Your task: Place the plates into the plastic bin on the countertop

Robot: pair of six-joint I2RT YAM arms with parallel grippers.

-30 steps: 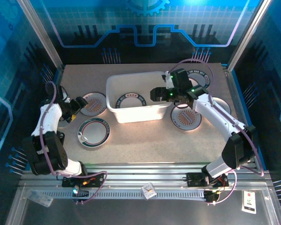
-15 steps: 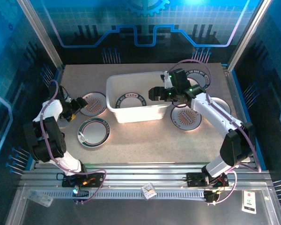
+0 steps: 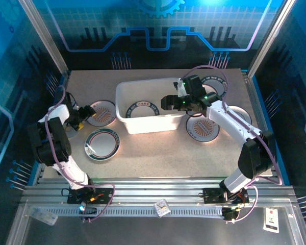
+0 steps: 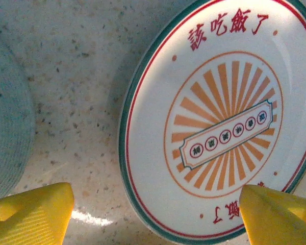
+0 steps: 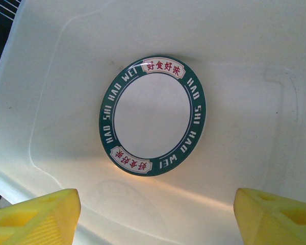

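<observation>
Speckled beige countertop bears the plastic bin, framed by blue walls

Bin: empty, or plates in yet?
Not empty. One green-rimmed plate lies flat, face up, on the bin floor, seen from the right wrist and from above.

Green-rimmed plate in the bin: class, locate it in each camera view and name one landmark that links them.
Top external: green-rimmed plate lying inside the plastic bin, just above picture centre.
Right wrist: green-rimmed plate mid-frame on the bin's white floor.
Left wrist: this camera faces a sunburst plate on the countertop.
Shared landmark: the plastic bin's white walls.
</observation>
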